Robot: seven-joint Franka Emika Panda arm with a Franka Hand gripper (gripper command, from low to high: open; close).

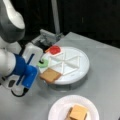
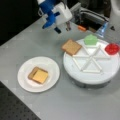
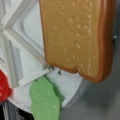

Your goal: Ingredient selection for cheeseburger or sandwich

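Note:
A tan square bread slice (image 1: 50, 75) (image 2: 71, 47) (image 3: 77, 37) lies on the rim of the white divided round tray (image 1: 80, 67) (image 2: 90, 75), overhanging its edge. My gripper (image 2: 62, 28) hangs open a little above and beside that slice, its fingers apart with nothing between them. In the wrist view the slice fills the upper right and no fingers show. On the white paper plate (image 1: 58, 110) (image 2: 25, 82) sits the sandwich stack (image 1: 78, 112) (image 2: 38, 75): a tan bread slice with a yellow cheese slice (image 2: 40, 76) on top.
A green toy piece (image 1: 43, 63) (image 2: 90, 39) (image 3: 45, 100) and a red one (image 1: 55, 50) (image 2: 112, 48) lie on the tray's rim. A grey metal fixture (image 1: 46, 37) (image 2: 91, 16) stands behind the tray. The grey table (image 1: 105, 87) (image 2: 62, 105) spreads around both.

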